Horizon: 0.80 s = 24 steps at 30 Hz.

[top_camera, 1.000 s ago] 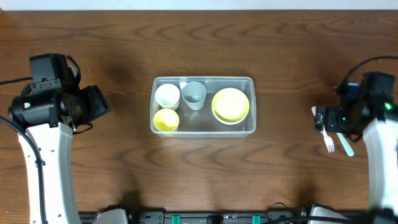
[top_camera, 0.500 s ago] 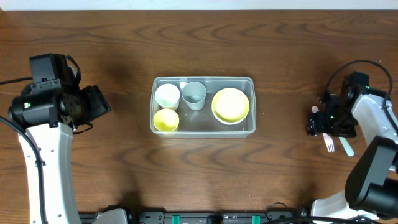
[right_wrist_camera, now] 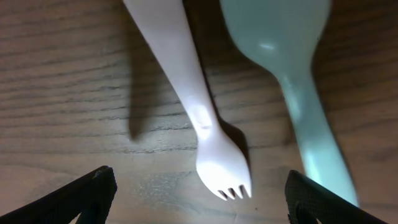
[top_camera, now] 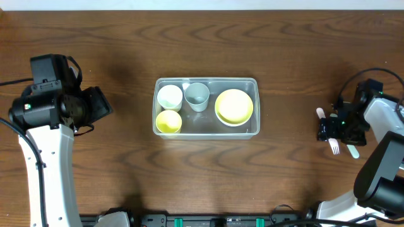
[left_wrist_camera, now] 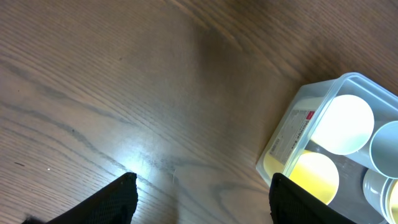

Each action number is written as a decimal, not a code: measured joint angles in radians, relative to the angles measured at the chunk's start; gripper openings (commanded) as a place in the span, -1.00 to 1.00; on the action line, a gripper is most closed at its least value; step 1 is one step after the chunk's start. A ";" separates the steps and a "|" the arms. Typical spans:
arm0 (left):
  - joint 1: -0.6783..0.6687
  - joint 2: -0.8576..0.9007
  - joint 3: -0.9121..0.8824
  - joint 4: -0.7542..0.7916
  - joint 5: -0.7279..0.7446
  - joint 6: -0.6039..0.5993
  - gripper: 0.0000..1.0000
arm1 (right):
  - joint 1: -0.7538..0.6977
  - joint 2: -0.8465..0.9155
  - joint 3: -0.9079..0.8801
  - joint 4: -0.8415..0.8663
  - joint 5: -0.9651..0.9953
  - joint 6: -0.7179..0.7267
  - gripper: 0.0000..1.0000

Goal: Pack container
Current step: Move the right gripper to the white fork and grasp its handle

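The clear container (top_camera: 206,80) stands at the table's middle. It holds a white bowl (top_camera: 169,96), a small yellow bowl (top_camera: 168,122), a pale cup (top_camera: 197,96) and a yellow bowl nested in a white one (top_camera: 234,106). A white fork (top_camera: 334,148) and a pale blue spoon (top_camera: 352,151) lie on the table at the far right. My right gripper (top_camera: 333,130) is open just above them; in the right wrist view the fork (right_wrist_camera: 193,106) lies between its fingers (right_wrist_camera: 200,202), the spoon by the right one. My left gripper (top_camera: 101,104) is open and empty, left of the container (left_wrist_camera: 311,93).
The left gripper's fingers (left_wrist_camera: 202,202) hover over bare wood. The table's far edge runs along the top of the overhead view. The right arm's cables hang near the right edge.
My right gripper has shifted a little toward the front, closer over the fork and spoon, and its arm has swung. The left arm has not moved.
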 measured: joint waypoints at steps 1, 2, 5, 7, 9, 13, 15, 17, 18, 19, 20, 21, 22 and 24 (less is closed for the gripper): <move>0.000 0.000 0.000 0.000 0.000 0.000 0.36 | 0.000 0.000 -0.008 0.005 0.000 0.000 0.75; 0.000 0.000 0.000 0.000 0.000 0.000 0.36 | 0.000 0.000 -0.017 0.013 0.000 0.001 0.76; 0.000 0.000 0.000 0.000 0.000 0.000 0.36 | 0.000 0.000 -0.047 0.036 0.000 0.001 0.75; 0.000 0.000 0.000 0.000 0.000 0.000 0.36 | 0.000 0.000 -0.064 0.046 0.000 0.001 0.75; 0.000 0.000 0.000 0.000 0.000 0.000 0.36 | 0.000 0.000 -0.071 0.048 0.002 0.001 0.75; 0.000 0.000 0.000 0.000 0.000 0.000 0.36 | 0.000 0.000 -0.071 0.053 0.003 0.001 0.70; 0.000 0.000 0.000 0.000 0.000 0.000 0.36 | 0.000 0.000 -0.071 0.060 0.003 0.002 0.66; 0.000 0.000 0.000 0.000 0.000 0.000 0.36 | 0.000 0.000 -0.071 0.069 0.003 0.003 0.57; 0.000 0.000 0.000 0.000 0.000 0.000 0.37 | 0.000 0.000 -0.071 0.071 0.003 0.005 0.52; 0.000 0.000 0.000 0.000 0.000 0.000 0.36 | 0.000 0.000 -0.071 0.074 0.003 0.007 0.45; 0.000 0.000 0.000 0.000 0.000 0.000 0.36 | 0.000 0.000 -0.071 0.077 0.003 0.007 0.31; 0.000 0.000 0.000 0.000 0.000 0.000 0.37 | 0.000 0.000 -0.071 0.079 0.002 0.005 0.22; 0.000 0.000 0.000 0.000 0.000 0.000 0.36 | 0.000 0.000 -0.071 0.080 0.000 0.005 0.15; 0.000 0.000 0.000 0.000 0.000 0.000 0.37 | 0.000 0.000 -0.071 0.083 -0.001 0.010 0.03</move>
